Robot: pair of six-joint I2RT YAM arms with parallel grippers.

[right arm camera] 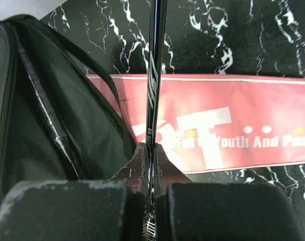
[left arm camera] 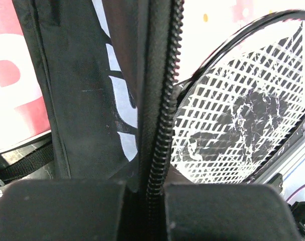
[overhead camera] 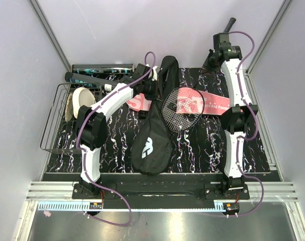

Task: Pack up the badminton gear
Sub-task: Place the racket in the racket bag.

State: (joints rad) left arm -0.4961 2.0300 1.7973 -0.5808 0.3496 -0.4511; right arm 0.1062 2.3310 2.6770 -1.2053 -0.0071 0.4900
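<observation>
Two grippers, both clamped tight. Left gripper (overhead camera: pixel 148 85) is pinched on the zipper edge of the black bag (overhead camera: pixel 151 143), holding that side of the opening up; in the left wrist view the zip teeth run straight between its fingers. Right gripper (overhead camera: pixel 212 56) is closed on the thin dark shaft of a racket (overhead camera: pixel 181 108), handle end raised toward the far right and strung head low, just beside the bag's right edge and over the pink case (overhead camera: pixel 212 103). The head is not inside the bag yet. The right wrist view shows another dark shaft-like piece lying in the open bag, possibly a racket already packed, can't confirm. The pink case lies flat on the surface (overhead camera: pixel 202 145), partly under the bag, nothing visibly in it. Dark tube (overhead camera: pixel 102 67) sits at the far left edge, well apart from the bag, unpacked. No shuttlecocks seen loose. Judgement: early to middle; left to do are this racket, the tube and zipping up.
</observation>
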